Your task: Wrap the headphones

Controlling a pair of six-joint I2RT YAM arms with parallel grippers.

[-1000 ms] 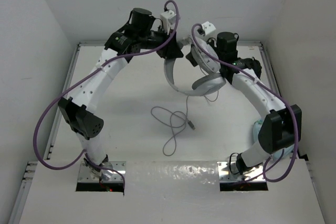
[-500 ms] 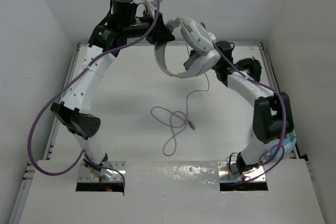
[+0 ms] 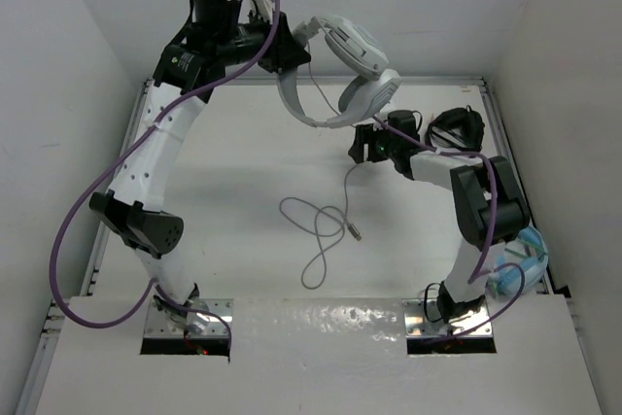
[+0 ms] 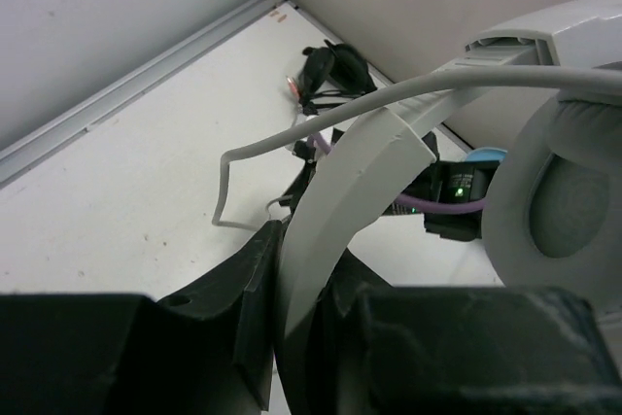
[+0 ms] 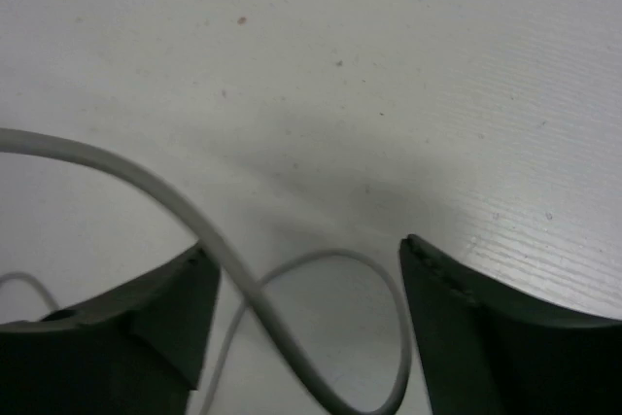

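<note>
The left end effector (image 3: 289,53) is clenched on the headband (image 4: 321,211) of the headphones (image 3: 345,65) and has carried them higher and further back, so they hang in the air above the far side of the bench (image 3: 224,191). The right end effector (image 3: 362,148), which was up at the headphones a second ago, has dropped low over the bench. Its jaws stand apart with the cable (image 5: 185,206) running between them, not yet gripped. The rest of the cable lies in loose loops mid-bench, so winding looks ready to begin
</note>
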